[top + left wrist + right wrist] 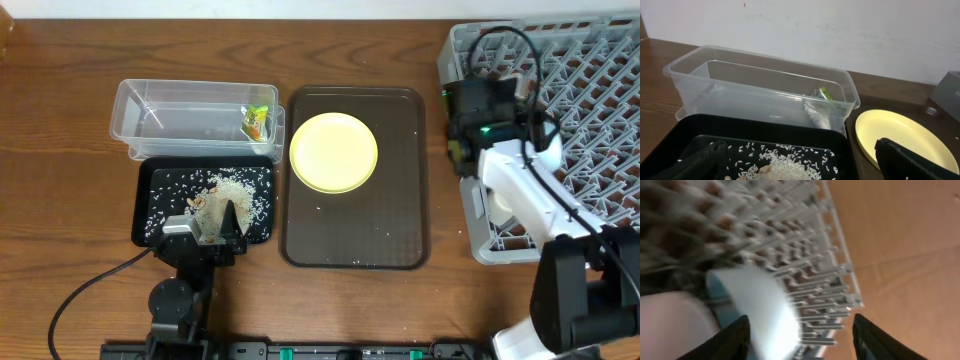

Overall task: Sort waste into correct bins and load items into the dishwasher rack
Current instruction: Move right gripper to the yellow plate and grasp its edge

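The clear tub [190,115] holds the green-and-orange wrapper [257,122], which also shows in the left wrist view [824,93]. The black tray [150,200] holds loose rice with brown scraps [235,192]. My left gripper [213,222] is open and empty over the tray's near edge, above the rice [785,165]. The yellow-green plate [333,151] lies on the brown serving tray. My right gripper [462,150] is open over the left edge of the grey rack [590,90]. Its blurred view shows a light blue bowl [760,305] in the rack between the fingers [800,345]. Chopsticks are out of view.
The dark brown serving tray [400,200] lies between the black tray and the rack, with the plate on it. A pale rounded shape [670,325] sits beside the blue bowl. The right arm's white link and cables cross the rack's left part.
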### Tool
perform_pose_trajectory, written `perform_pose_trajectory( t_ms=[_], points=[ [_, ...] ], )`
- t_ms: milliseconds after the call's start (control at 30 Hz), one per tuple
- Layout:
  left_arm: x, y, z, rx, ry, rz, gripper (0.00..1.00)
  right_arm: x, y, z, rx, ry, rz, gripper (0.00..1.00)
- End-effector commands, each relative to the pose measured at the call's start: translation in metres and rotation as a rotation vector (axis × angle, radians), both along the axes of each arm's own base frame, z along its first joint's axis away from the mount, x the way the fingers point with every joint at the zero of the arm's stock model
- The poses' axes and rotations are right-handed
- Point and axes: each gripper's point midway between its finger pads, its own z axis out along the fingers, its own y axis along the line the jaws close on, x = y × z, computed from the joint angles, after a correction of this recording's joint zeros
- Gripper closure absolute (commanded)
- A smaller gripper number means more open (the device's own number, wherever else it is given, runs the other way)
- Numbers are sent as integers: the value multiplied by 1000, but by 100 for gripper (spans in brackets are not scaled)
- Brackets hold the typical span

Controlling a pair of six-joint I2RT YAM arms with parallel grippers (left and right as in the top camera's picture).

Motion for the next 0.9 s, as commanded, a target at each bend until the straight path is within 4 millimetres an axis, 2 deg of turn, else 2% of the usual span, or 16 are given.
perform_pose_trajectory(
  t_ms=[0, 33, 100, 233, 300, 333, 400, 467, 667, 867],
  points=[
    [0, 1, -18, 9, 41, 1, 5, 1, 46, 29, 178, -92, 162, 34],
    [0, 1, -18, 8, 41, 1, 5, 0, 64, 31, 255, -106, 219, 34],
    [0, 1, -18, 8, 41, 1, 5, -7, 114, 34, 489, -123, 361, 35],
    [0, 1, -18, 9, 41, 1, 5, -42, 227, 26, 1030, -24, 581, 43],
    [0, 1, -18, 8, 41, 1, 5, -56, 258, 15, 1209, 29, 539, 47],
    [0, 1, -18, 9, 41, 1, 5, -61, 266, 5, 1261, 43, 472, 51],
    [0, 1, -18, 9, 41, 1, 5, -66, 273, -19, 1285, 56, 346, 51],
    [0, 1, -18, 9, 41, 1, 5, -63, 275, -44, 1265, 61, 252, 47],
    [0, 1, -18, 9, 41, 1, 5, -40, 265, -115, 1202, 83, 105, 48],
    [0, 1, -18, 8, 41, 1, 5, -33, 245, -161, 1187, 108, -35, 57]
  ],
)
